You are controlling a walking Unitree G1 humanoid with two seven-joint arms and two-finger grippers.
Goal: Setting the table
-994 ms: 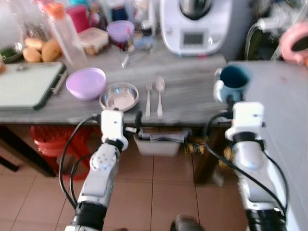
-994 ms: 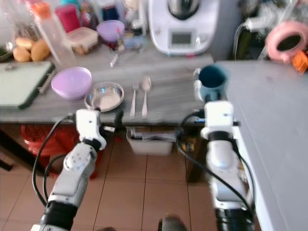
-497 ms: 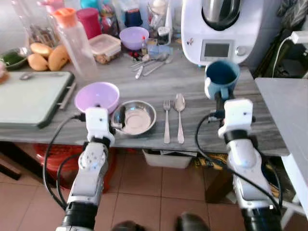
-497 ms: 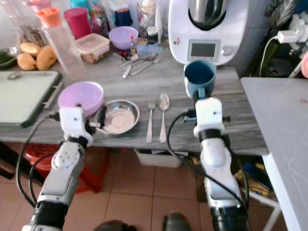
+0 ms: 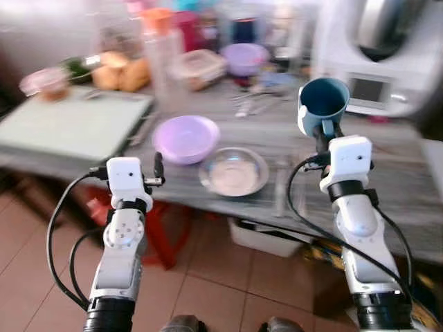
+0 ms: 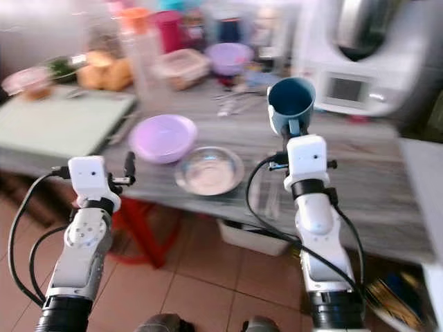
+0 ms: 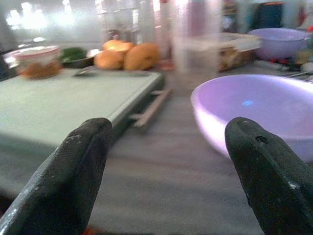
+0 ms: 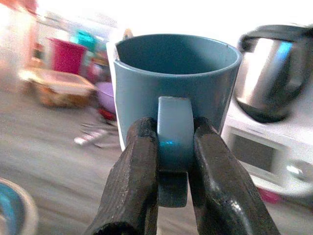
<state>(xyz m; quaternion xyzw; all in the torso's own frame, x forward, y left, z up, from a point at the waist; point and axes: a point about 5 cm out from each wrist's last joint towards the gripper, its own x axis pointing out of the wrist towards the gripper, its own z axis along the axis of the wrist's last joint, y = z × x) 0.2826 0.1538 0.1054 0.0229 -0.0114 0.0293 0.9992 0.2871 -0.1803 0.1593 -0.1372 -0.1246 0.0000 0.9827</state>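
The right end effector (image 8: 171, 147) pinches the handle of the blue mug (image 8: 176, 83), seemingly rigid, breakable ceramic; the left end effector (image 7: 166, 161) gapes wide, empty.

Two silver arms extended forward, left gripper (image 7: 164, 181) low at the desk (image 5: 173, 176) edge with black fingers (image 7: 63, 181) spread wide apart and empty, right gripper (image 8: 168, 161) raised higher, fingers (image 8: 132, 181) clamped on the handle of an upright blue mug (image 5: 323, 104)

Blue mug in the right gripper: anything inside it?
The blue mug, pinched by its handle in the right gripper, shows a bare dark inner wall near the rim. Its bottom is out of sight from these angles, so I cannot say whether it is empty.
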